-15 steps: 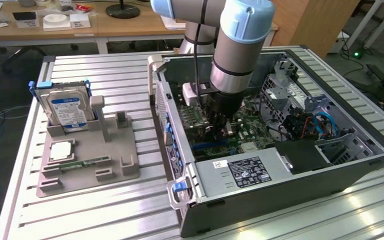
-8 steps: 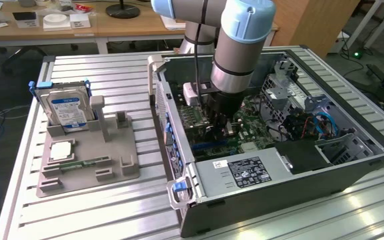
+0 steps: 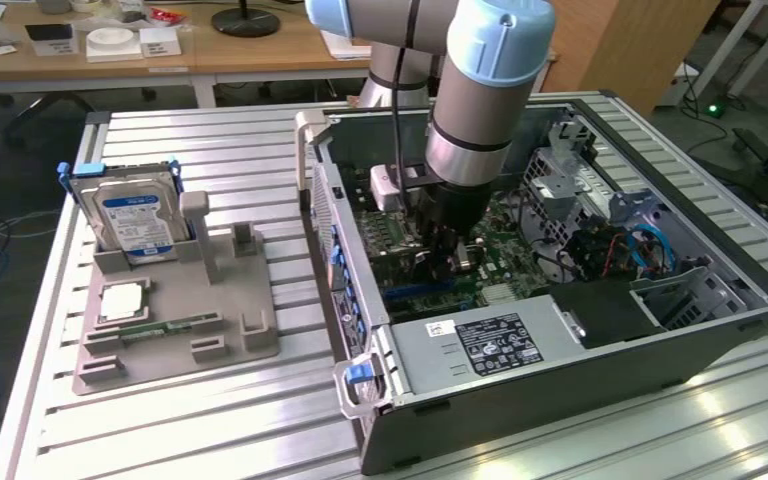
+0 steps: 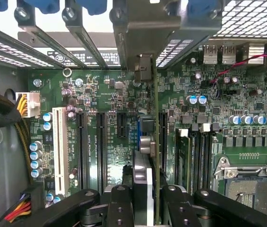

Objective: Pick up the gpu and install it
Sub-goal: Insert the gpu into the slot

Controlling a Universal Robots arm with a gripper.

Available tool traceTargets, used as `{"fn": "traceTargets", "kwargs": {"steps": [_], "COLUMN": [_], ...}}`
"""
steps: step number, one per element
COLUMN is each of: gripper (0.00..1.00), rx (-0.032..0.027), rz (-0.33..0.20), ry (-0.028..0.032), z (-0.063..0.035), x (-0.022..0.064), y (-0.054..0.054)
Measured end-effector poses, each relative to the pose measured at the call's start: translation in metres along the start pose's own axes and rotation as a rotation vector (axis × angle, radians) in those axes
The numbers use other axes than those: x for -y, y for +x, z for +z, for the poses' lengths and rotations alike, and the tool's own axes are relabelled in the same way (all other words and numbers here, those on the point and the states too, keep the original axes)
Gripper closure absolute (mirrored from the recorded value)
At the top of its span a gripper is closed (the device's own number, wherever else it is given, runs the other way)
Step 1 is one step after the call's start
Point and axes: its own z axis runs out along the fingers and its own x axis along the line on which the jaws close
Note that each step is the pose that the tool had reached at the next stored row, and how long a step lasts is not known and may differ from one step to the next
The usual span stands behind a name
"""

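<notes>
Now the gpu (image 4: pixel 148 156) is picked up and inside the computer case (image 3: pixel 704 335).
The pincer (image 4: pixel 145 198) is clamped on it, right above the motherboard (image 4: pixel 246 104); it is not pushed in yet.

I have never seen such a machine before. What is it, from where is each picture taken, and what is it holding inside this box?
The machine is one robot arm with a two-fingered hand at its end. The exterior view comes from a camera standing apart from the arm. It shows an open computer case lying on a ribbed metal table. At that view's left a grey holder carries a hard drive with a blue and white label. The wrist view comes from a camera on the arm itself, looking along the hand into the case at the green motherboard. The hand is shut on the gpu, a thin card seen edge-on, which stands over the long black slots of the motherboard. Whether it is fully seated in a slot cannot be told.
</notes>
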Motion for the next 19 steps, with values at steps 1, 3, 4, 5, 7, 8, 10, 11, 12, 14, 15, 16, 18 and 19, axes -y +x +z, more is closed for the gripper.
{"fn": "traceTargets", "kwargs": {"steps": [1,3,4,5,7,8,10,11,12,14,15,16,18,19], "gripper": [0.72,0.72,0.72,0.72,0.72,0.72,0.72,0.72,0.72,0.72,0.72,0.72,0.72,0.72], "rx": [0.0000,0.0000,0.0000,0.0001,0.0000,0.0000,-0.0001,0.0000,0.0000,-0.0001,-0.0001,-0.0001,-0.0001,-0.0001], "rz": [0.000,0.001,0.001,0.001,0.001,0.001,0.002,0.003,0.004,0.006,0.007,0.008,0.010,0.011], "ry": [0.0000,0.0000,0.0000,0.0001,0.0001,0.0000,0.0000,0.0000,0.0001,0.0002,0.0001,0.0002,0.0001,0.0002], "z": [0.0000,0.0000,0.0000,0.0000,0.0000,0.0000,-0.0001,-0.0001,0.0000,0.0000,-0.0001,0.0000,0.0000,0.0000], "x": [-0.0003,-0.0018,-0.0024,-0.0024,-0.0024,-0.0025,-0.0025,-0.0025,-0.0025,-0.0025,-0.0025,-0.0025,-0.0026,-0.0026], "y": [0.0000,0.0000,0.0000,0.0000,0.0001,0.0001,0.0001,0.0001,0.0001,0.0001,0.0001,0.0001,0.0005,0.0009]}}
